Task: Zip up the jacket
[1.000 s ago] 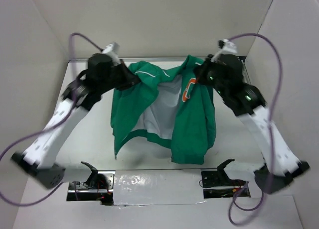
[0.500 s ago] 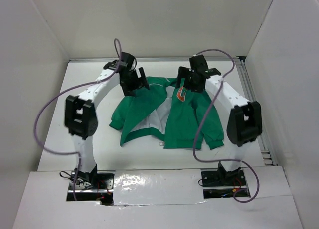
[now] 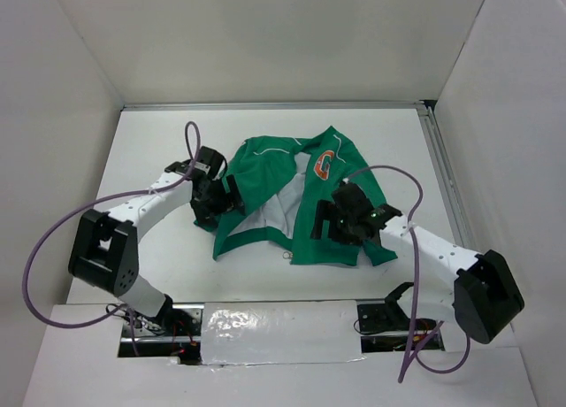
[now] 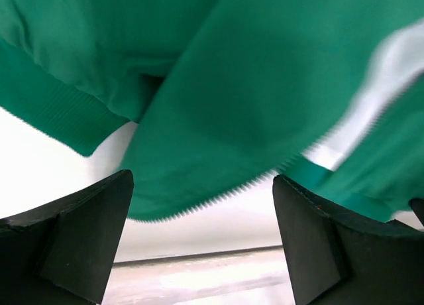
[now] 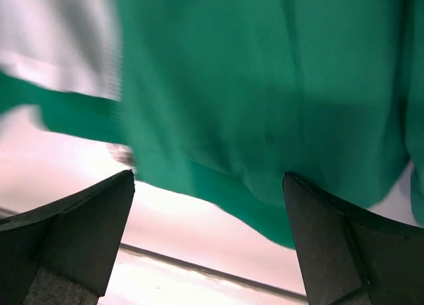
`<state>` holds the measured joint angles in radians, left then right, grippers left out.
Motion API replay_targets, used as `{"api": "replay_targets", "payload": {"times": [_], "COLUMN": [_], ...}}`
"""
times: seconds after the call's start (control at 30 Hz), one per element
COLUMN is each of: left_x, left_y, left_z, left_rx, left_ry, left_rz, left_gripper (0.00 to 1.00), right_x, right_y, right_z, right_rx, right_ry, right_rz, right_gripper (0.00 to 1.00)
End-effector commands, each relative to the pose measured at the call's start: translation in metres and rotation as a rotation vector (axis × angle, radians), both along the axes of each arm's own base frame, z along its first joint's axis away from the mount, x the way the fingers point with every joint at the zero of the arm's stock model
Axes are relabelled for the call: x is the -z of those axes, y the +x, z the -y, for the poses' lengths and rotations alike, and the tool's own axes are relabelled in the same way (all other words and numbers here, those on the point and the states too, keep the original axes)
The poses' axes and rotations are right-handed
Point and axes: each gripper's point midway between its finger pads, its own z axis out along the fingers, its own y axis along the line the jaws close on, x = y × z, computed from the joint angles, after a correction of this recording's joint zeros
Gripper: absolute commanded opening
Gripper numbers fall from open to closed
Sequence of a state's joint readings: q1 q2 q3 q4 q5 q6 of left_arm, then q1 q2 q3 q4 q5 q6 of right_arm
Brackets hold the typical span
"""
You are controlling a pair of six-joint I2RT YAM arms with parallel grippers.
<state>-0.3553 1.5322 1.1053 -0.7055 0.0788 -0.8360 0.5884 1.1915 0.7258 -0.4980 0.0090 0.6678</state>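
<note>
The green jacket point(image 3: 340, 203) lies flat on the white table, unzipped, with its white lining point(image 3: 281, 208) showing and an orange letter patch point(image 3: 324, 165) on the right chest. My left gripper point(image 3: 218, 203) is open, low over the jacket's left panel. In the left wrist view that gripper point(image 4: 199, 252) has nothing between its fingers, and the toothed zipper edge point(image 4: 199, 204) lies just beyond them. My right gripper point(image 3: 340, 223) is open over the right panel near the hem. The right wrist view shows that gripper point(image 5: 205, 252) empty, with green fabric point(image 5: 265, 106) ahead.
White enclosure walls point(image 3: 71, 80) stand on three sides. A metal rail point(image 3: 445, 195) runs along the table's right edge. A strip of silver tape point(image 3: 279, 323) crosses the near edge between the arm bases. A small zipper pull point(image 3: 286, 255) lies at the hem.
A second ago both grippers held the jacket up by its shoulders. They laid it down, let go, and moved back toward the near part of the jacket, both open.
</note>
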Motion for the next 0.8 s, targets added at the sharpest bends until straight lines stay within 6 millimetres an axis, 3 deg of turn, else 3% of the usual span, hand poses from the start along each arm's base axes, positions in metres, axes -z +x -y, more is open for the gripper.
{"api": "replay_targets", "payload": {"times": [0.0,0.03,0.17,0.2,0.27,0.3,0.33,0.37,0.43,0.47,0.53,0.57,0.6,0.67,0.7,0.77], "left_x": [0.015,0.018,0.022,0.018,0.029,0.021,0.032,0.025,0.035,0.028,0.034,0.028,0.026,0.015,0.011,-0.008], "left_y": [0.000,-0.002,0.009,0.014,0.018,0.026,0.027,0.036,0.043,0.052,0.058,0.065,0.066,0.068,0.069,0.062], "left_z": [0.006,0.013,0.046,0.056,0.069,0.082,0.087,0.101,0.112,0.122,0.130,0.134,0.137,0.141,0.139,0.136], "left_rx": [0.000,0.032,0.135,0.165,0.196,0.228,0.245,0.273,0.295,0.320,0.333,0.346,0.357,0.382,0.378,0.391], "left_ry": [0.008,-0.007,-0.082,-0.086,-0.088,-0.108,-0.110,-0.146,-0.154,-0.182,-0.192,-0.198,-0.213,-0.223,-0.210,-0.207], "left_rz": [-0.014,-0.016,0.011,0.033,0.006,0.028,-0.006,0.011,-0.007,0.016,-0.001,0.015,0.017,0.043,0.059,0.115], "left_gripper": [0.97,0.96,0.72,0.67,0.49,0.44,0.40,0.39,0.39,0.39,0.39,0.39,0.40,0.42,0.45,0.56], "right_x": [0.009,0.021,0.040,0.033,0.044,0.041,0.039,0.039,0.032,0.025,0.022,0.017,0.000,-0.016,-0.033,-0.048], "right_y": [0.001,0.000,0.026,0.041,0.061,0.080,0.093,0.103,0.133,0.147,0.157,0.161,0.168,0.165,0.162,0.144], "right_z": [0.001,0.004,0.013,0.012,0.030,0.032,0.043,0.049,0.058,0.058,0.059,0.062,0.061,0.056,0.056,0.047], "right_rx": [0.097,0.110,0.147,0.158,0.208,0.224,0.259,0.262,0.287,0.264,0.241,0.224,0.216,0.179,0.175,0.125], "right_ry": [0.060,0.040,-0.016,-0.014,-0.067,-0.075,-0.080,-0.087,-0.069,-0.060,-0.049,-0.060,-0.055,-0.068,-0.083,-0.120], "right_rz": [-0.010,-0.046,-0.080,-0.061,-0.088,-0.084,-0.081,-0.079,-0.064,-0.037,-0.032,-0.016,0.027,0.071,0.124,0.177], "right_gripper": [1.00,1.00,1.00,1.00,1.00,1.00,1.00,1.00,0.99,0.99,0.99,0.99,0.99,0.99,0.99,1.00]}}
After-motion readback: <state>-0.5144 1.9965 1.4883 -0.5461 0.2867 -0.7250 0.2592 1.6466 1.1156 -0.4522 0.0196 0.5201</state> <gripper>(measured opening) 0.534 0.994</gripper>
